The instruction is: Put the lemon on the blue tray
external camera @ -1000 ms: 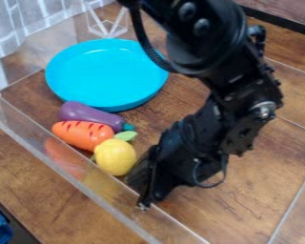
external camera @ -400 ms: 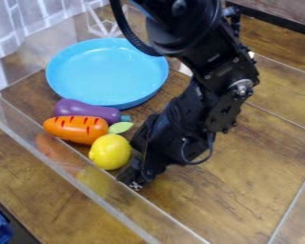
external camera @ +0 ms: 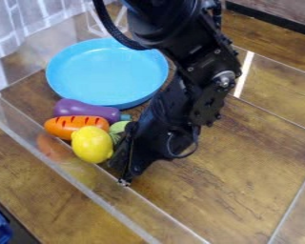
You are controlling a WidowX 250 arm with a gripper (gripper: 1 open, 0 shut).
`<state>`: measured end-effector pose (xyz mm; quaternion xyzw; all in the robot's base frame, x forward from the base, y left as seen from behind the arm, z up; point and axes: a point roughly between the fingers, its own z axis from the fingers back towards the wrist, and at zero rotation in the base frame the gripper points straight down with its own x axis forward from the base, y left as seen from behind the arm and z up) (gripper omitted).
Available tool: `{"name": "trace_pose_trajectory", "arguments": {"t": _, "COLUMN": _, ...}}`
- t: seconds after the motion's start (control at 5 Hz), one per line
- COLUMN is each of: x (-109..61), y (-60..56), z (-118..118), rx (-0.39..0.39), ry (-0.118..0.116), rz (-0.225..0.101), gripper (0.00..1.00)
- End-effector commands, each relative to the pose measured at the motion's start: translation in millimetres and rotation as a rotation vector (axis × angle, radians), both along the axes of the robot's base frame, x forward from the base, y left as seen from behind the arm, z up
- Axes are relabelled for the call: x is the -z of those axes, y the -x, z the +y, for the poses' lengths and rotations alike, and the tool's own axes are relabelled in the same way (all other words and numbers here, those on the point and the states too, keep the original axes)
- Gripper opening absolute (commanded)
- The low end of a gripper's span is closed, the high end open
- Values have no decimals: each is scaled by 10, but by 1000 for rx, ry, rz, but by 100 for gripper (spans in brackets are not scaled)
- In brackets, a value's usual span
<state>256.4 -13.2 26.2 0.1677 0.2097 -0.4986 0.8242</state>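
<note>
Since the earlier frames, the black robot arm (external camera: 181, 67) has swung toward the left of the view, and the small glossy yellow oval lemon (external camera: 92, 144) has shifted left with it, now sitting against the front of the orange toy carrot (external camera: 76, 126). At the arm's low end the jaws (external camera: 125, 174) point steeply down at the brown wooden bench (external camera: 232, 191), just right of the lemon; their tips are dark and bunched together, and they read as closed, with nothing visibly pinched between them. Whether the arm's dark body actually touches the lemon's right side cannot be told, though the two are right beside each other. Behind the carrot lies a purple toy eggplant (external camera: 81, 111), its green end just showing to the right. Beyond these foods sits the large round shallow light-blue plastic tray (external camera: 98, 71), its right rim partly covered by the arm. A clear plastic wall (external camera: 41, 143) runs along the bench's near edge, in front of the lemon.
</note>
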Motion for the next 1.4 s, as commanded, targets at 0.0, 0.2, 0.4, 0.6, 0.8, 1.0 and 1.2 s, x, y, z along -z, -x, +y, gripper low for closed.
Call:
{"name": "trace_pose_trajectory", "arguments": {"t": 0.0, "x": -124, "y": -109, "z": 14, "rx": -44, "ry": -10, "rz": -53, "gripper": 0}}
{"name": "trace_pose_trajectory", "arguments": {"t": 0.2, "x": -312, "y": -163, "z": -19, "rx": -80, "ry": -28, "rz": -56, "gripper": 0}}
{"name": "trace_pose_trajectory", "arguments": {"t": 0.4, "x": -636, "y": -248, "z": -52, "rx": -101, "ry": -66, "rz": -73, "gripper": 0}}
{"name": "trace_pose_trajectory", "arguments": {"t": 0.6, "x": -759, "y": -277, "z": -98, "rx": -148, "ry": -76, "rz": -78, "gripper": 100}}
{"name": "trace_pose_trajectory", "arguments": {"t": 0.8, "x": -699, "y": -266, "z": -170, "rx": -168, "ry": -76, "rz": -78, "gripper": 100}}
{"name": "trace_pose_trajectory", "arguments": {"t": 1.0, "x": -665, "y": -241, "z": -228, "rx": -195, "ry": -67, "rz": -75, "gripper": 100}}
{"name": "trace_pose_trajectory", "arguments": {"t": 1.2, "x": -605, "y": -266, "z": -226, "rx": -207, "ry": -60, "rz": -72, "gripper": 100}}
